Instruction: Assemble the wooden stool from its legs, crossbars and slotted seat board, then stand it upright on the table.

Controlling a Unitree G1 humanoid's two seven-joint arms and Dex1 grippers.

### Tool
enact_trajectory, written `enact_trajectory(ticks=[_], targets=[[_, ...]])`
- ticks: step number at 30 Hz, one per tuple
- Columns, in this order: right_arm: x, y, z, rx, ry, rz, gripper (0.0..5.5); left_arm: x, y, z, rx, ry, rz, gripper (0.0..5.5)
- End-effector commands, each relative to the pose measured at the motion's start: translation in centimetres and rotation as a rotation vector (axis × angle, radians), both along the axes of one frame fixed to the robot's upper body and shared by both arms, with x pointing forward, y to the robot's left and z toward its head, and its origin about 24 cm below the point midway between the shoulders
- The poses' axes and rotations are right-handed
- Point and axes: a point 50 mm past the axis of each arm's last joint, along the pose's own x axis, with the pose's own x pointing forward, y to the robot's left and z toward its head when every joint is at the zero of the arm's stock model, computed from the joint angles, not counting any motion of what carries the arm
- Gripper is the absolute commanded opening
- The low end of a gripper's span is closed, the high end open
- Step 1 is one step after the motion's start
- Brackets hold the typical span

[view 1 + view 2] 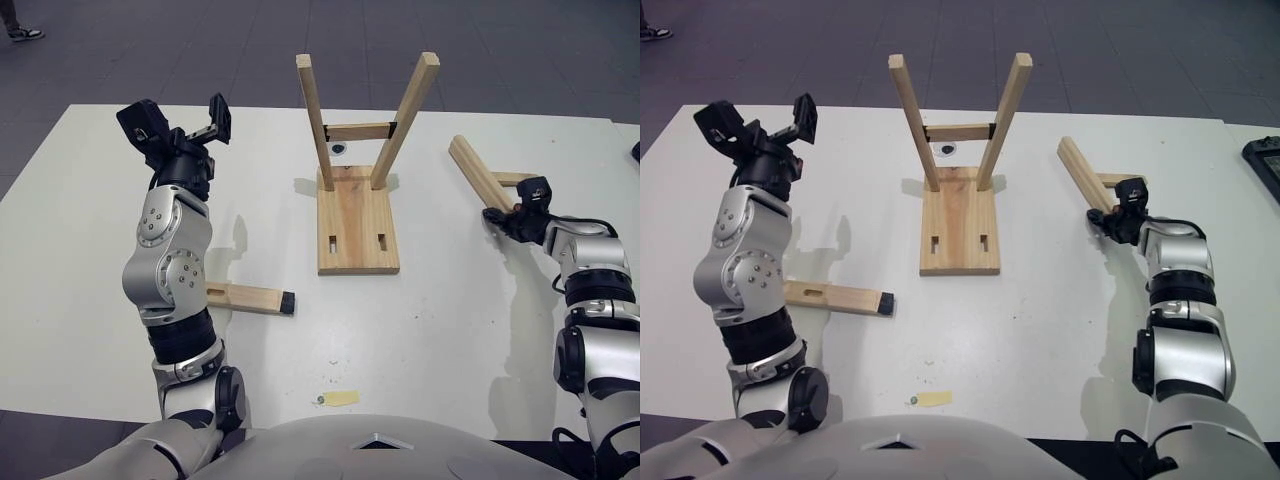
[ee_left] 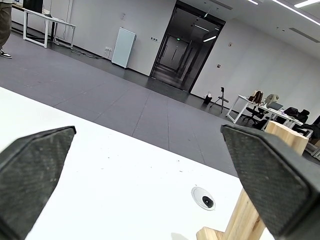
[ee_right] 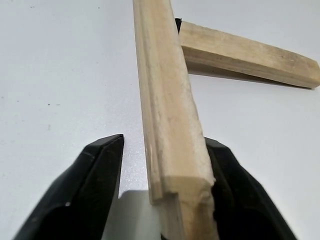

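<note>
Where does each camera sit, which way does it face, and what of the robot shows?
Eyes: on the head, facing forward and down at table and seat board; both arms show.
Left wrist: behind the raised left tool, facing over the table into the room; fingers show.
Right wrist: low over the table, facing along a leg between the right tool's fingers.
Shared: eyes and right wrist see that leg.
</note>
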Motion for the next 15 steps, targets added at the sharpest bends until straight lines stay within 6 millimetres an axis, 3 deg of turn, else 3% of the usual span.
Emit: enact_trajectory(ticks=[1, 6, 15], targets=[[0.3, 0.22, 0.34, 0.015, 0.005, -0.006, 1.77, 0.25, -0.1, 0.24, 0.007, -0.001, -0.009, 5.4], [0.37, 0.31, 0.46, 0.022, 0.003, -0.005, 1.04, 0.34, -0.13, 0.29, 0.006, -0.004, -0.009, 5.4], [-0.23, 0.0, 0.78, -0.022, -0.126, -0.059, 1.03, 0.45, 0.02, 0.31, 0.011, -0.001, -0.009, 5.4]])
